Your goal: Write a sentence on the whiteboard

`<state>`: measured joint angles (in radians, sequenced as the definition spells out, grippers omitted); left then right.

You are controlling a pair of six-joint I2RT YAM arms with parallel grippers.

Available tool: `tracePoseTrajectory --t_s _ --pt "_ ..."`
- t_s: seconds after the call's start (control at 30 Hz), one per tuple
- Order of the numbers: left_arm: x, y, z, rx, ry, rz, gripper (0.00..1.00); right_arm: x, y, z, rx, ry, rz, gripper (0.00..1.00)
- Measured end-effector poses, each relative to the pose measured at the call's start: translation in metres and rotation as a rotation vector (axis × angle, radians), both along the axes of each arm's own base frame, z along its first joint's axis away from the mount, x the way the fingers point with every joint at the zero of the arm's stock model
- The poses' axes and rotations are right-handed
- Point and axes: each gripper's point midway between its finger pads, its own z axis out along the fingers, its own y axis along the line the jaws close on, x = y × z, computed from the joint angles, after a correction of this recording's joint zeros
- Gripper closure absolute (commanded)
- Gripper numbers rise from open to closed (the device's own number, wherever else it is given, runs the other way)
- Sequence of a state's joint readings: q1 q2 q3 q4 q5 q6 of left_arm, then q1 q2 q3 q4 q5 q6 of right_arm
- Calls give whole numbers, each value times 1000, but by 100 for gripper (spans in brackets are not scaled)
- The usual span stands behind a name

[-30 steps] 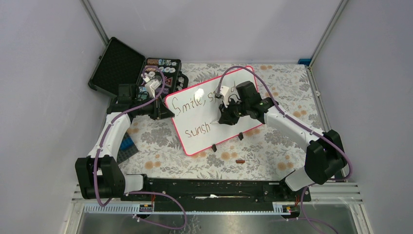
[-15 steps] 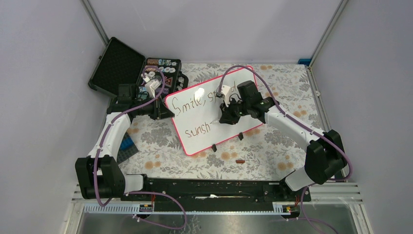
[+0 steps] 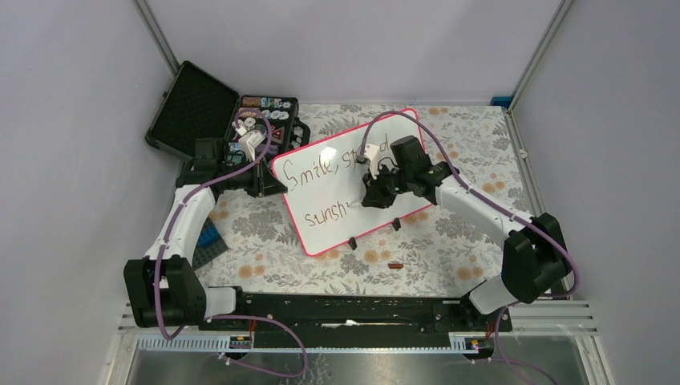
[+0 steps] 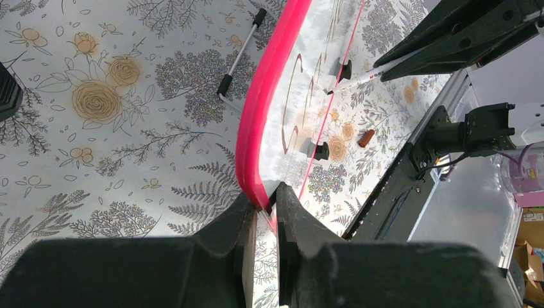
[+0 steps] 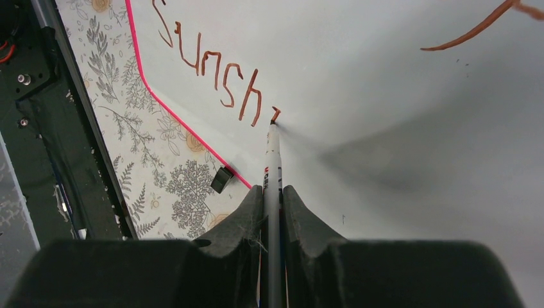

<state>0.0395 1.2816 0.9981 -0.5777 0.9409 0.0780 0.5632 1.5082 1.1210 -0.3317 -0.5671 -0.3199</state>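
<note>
**Top external view**
- One large glossy white rectangular whiteboard (image 3: pixel 335 234) with a thin pink-red rim and rounded corners. It sits askew in the middle of the flower-printed bench (image 3: pixel 449 241).
- One dark handwritten sentence (image 3: pixel 311 172) on the board, in two lines. The upper line opens "Smile," and then passes under the right arm. The lower line reads "sunsh".
- One black left hand (image 3: pixel 269 183), at the board's left edge.
- One black right hand (image 3: pixel 366 195), over the middle of the board.
- One open black hard case (image 3: pixel 196 108), at the far left corner just beyond the board.
- One small brown cap (image 3: pixel 394 265), on the bench near the board's near edge and apart from it.

**Left wrist view**
- The left hand's two fingers are pressed together on the pink-red rim, pinching the edge of the whiteboard.
- Two small black clip feet (image 4: pixel 319 149) sit along the board's near long edge.
- The brown cap lies on the bench beside them.

**Right wrist view**
- The right hand's fingers are closed tight on a slim white marker (image 5: pixel 273 160), which runs out straight between them.
- The marker's dark tip touches the white surface just right of the "h" of "sunsh", at a short stroke.
- One clip foot shows at the rim below the lettering.
</note>
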Motion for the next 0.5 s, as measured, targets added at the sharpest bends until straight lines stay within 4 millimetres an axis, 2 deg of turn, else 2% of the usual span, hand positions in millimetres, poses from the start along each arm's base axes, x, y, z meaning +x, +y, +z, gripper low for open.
tracePoseTrajectory --t_s 0.5 --pt "0 0 0 0 1 1 100 -14 -5 -19 -28 43 13 100"
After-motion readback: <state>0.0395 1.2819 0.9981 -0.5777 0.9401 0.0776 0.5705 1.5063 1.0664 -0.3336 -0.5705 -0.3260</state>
